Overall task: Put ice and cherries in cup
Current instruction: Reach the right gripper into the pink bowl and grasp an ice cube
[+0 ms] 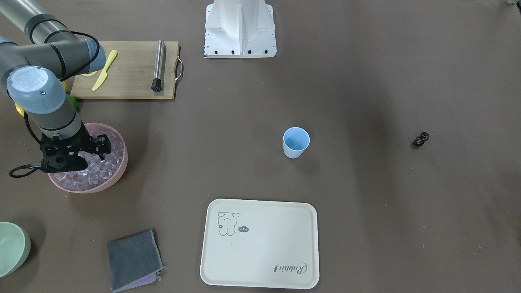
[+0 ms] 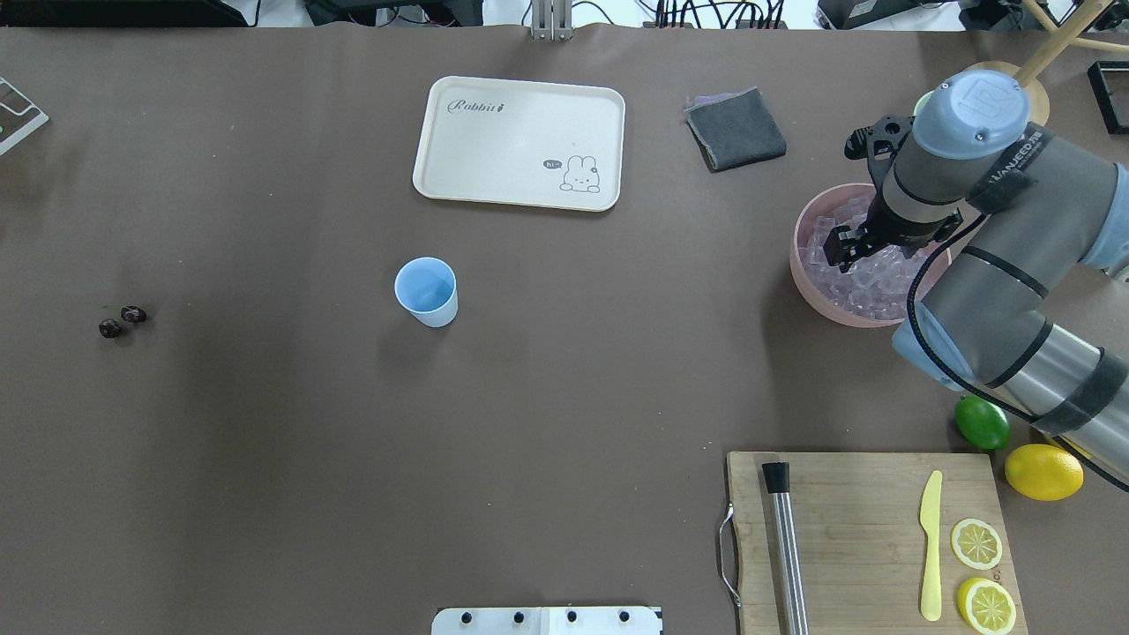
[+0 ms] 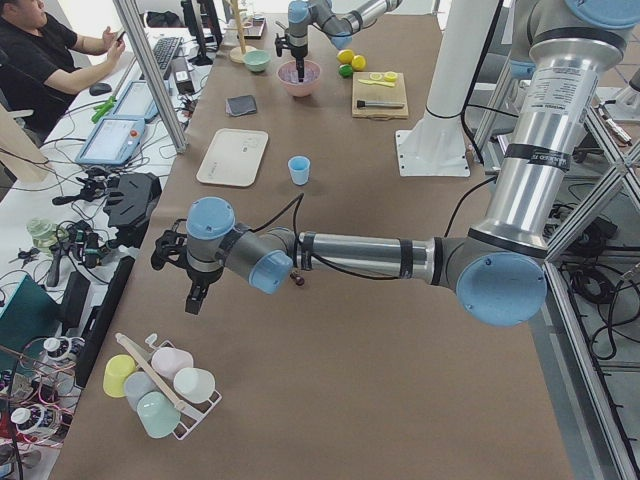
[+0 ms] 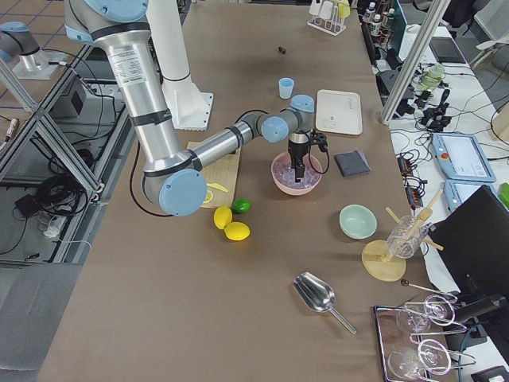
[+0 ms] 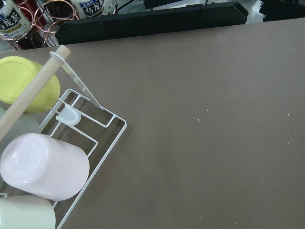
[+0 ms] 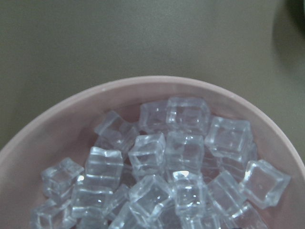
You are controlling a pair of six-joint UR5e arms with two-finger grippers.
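The light-blue cup (image 1: 296, 142) stands upright near the table's middle and also shows in the overhead view (image 2: 426, 291). The cherries (image 1: 421, 139) lie on the bare table far to the robot's left (image 2: 122, 321). The ice (image 6: 181, 152) fills a pink bowl (image 2: 807, 273). My right gripper (image 2: 841, 250) points down into that bowl, just above or among the cubes; it is open. My left gripper (image 3: 192, 303) hangs over the table's left end near a cup rack; I cannot tell whether it is open or shut.
A cream tray (image 1: 260, 244) and a grey cloth (image 1: 132, 258) lie on the far side. A cutting board (image 1: 130, 69) holds a yellow knife, a steel muddler and lemon slices. A lime (image 2: 982, 422), a lemon (image 2: 1043, 471) and a pale green bowl (image 1: 12, 248) are near the right arm.
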